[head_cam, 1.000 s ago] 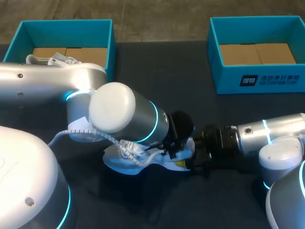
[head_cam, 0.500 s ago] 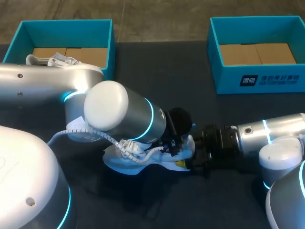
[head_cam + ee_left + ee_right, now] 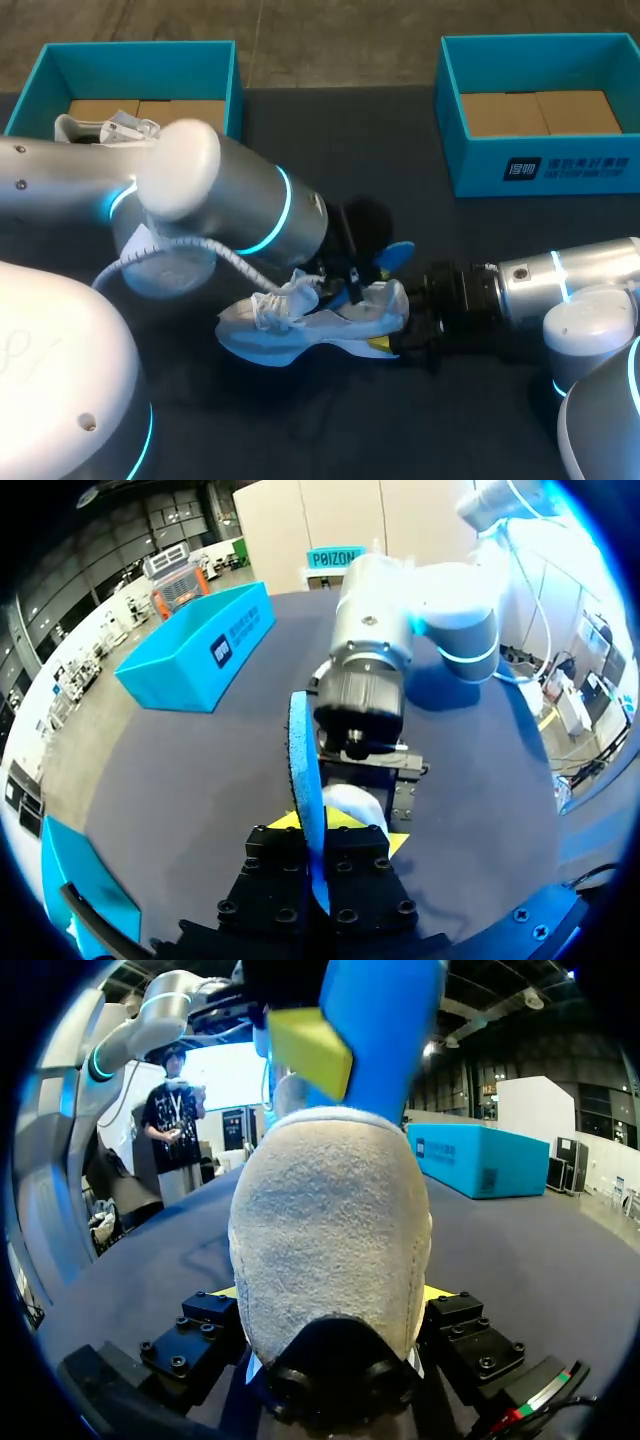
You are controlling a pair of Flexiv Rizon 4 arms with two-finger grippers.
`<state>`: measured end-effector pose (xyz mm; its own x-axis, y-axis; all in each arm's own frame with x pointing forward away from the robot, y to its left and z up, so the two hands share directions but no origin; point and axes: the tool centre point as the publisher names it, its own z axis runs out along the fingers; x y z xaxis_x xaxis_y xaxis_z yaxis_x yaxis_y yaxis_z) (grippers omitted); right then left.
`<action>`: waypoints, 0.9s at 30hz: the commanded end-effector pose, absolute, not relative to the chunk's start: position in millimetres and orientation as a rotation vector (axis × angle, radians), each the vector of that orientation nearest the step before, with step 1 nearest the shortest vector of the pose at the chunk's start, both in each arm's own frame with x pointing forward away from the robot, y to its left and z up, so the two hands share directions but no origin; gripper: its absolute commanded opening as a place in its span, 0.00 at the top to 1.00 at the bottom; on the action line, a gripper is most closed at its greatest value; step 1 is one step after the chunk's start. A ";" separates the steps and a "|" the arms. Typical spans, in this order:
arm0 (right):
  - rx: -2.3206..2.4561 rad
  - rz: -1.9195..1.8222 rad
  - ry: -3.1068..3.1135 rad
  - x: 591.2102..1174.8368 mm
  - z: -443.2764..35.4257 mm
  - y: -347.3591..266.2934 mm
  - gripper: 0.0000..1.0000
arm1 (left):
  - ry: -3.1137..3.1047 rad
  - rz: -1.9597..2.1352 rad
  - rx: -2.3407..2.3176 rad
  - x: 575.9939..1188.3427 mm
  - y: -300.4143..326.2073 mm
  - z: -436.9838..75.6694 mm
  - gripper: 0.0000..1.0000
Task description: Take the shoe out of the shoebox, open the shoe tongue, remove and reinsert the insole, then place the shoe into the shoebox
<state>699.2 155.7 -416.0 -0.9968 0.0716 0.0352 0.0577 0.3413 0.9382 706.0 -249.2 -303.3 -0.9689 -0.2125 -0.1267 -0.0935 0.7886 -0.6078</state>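
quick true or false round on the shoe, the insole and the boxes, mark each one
1. The left gripper is shut on the blue insole. True.
2. The shoe lies inside the right box. False: it lies on the table.
3. The right gripper is shut on the shoe's heel. True.
4. The left box holds nothing. False: a second white shoe lies in it.
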 end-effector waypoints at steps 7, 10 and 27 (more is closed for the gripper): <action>0.125 1.784 2.569 698.3 -416.0 157.1 1.00 | 2.892 -1.039 -0.167 709.8 -261.5 -265.2 1.00; 0.125 1.784 2.569 698.3 -416.0 157.1 1.00 | 2.934 -1.053 -0.151 707.7 -266.6 -258.3 1.00; 0.125 1.784 2.569 698.3 -416.0 157.1 1.00 | 3.006 -1.350 0.066 682.7 -267.6 -164.8 1.00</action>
<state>699.2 155.7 -415.9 -0.9968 0.0715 0.0352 0.0576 0.3413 0.9382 689.0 -288.9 -180.3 -0.9866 0.0933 0.1339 -0.0339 0.6856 -0.7272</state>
